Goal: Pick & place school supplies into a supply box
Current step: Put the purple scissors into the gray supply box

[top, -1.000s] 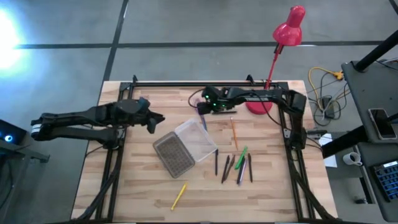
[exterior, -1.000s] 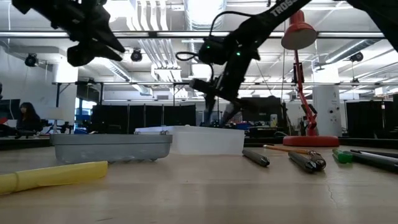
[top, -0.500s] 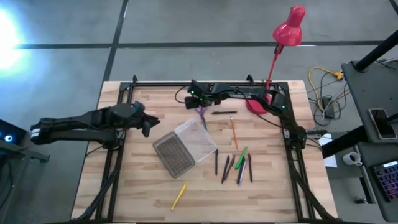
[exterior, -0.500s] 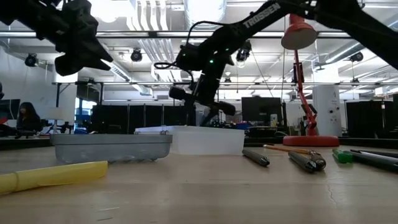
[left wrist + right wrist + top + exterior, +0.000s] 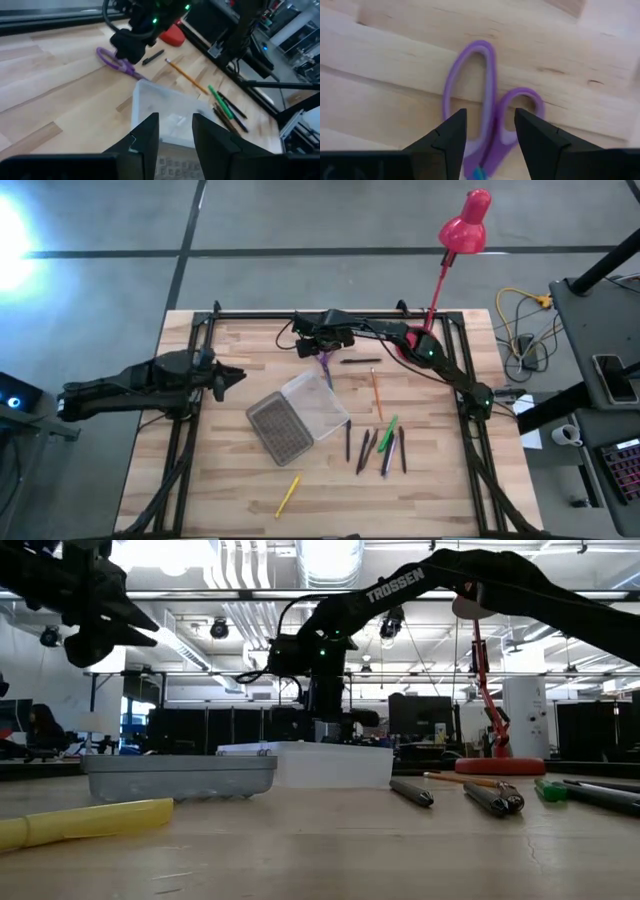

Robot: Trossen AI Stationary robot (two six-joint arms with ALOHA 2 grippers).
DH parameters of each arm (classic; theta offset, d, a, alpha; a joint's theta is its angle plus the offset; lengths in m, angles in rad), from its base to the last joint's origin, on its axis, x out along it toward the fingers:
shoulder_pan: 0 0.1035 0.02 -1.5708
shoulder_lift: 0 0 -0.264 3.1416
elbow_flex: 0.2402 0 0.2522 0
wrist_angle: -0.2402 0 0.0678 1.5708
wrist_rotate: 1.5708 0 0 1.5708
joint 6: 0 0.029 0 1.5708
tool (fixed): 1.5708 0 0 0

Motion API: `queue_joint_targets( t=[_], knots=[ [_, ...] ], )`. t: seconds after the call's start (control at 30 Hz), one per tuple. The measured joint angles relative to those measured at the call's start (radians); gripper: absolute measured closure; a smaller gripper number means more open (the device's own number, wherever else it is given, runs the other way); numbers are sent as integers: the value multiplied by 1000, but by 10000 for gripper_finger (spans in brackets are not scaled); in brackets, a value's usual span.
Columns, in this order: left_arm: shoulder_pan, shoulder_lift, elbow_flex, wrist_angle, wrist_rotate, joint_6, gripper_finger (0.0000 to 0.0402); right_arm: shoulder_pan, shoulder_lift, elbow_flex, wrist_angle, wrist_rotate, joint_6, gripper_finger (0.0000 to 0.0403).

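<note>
right fingers: two dark fingers [image 5: 451, 137] stand apart, one on each side of the purple scissors [image 5: 487, 115], whose handle loops lie flat on the wood; nothing is grasped between them.
right gripper: the right gripper [image 5: 322, 345] hangs over the far middle of the table [image 5: 220, 480], directly above the scissors.
left fingers: the two dark fingers [image 5: 147, 132] are parted with bare space between them, holding nothing.
left gripper: the left gripper [image 5: 228, 377] hovers over the table's left side, raised off the wood, well apart from the box.
scissors: they lie just beyond the far corner of the supply box [image 5: 298, 417], blades pointing towards it; whether they touch it cannot be told.
supply box: open on the table's middle, a clear half [image 5: 316, 402] and a ribbed grey half [image 5: 279, 429] side by side; the clear half looks empty in the left wrist view.
pens and pencils: an orange pencil [image 5: 376, 391] and a black pen [image 5: 358, 361] lie right of the box; a cluster of dark, green and purple pens [image 5: 380, 448] lies nearer the front; a yellow pen [image 5: 288, 494] lies alone in front of the box.
red desk lamp: the red desk lamp [image 5: 455, 240] stands at the far right edge.
</note>
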Motion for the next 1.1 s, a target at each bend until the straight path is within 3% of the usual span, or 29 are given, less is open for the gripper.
queue_joint_targets(
  t=[0.23,0.4,0.67,0.93,1.1],
  knots=[
    [0,-21,-9,6,0,0,300,-8,0,1,-26,-6,19,264],
    [0,-21,-8,6,0,0,300,-9,0,1,-26,-84,63,274],
    [0,-21,-8,12,0,-3,300,-21,-10,1,-34,-255,90,240],
    [0,-21,-7,12,0,-3,300,-41,-30,47,-30,-180,29,204],
    [0,-21,-7,12,0,-2,300,-90,-11,45,-24,-328,31,208]
  ],
)
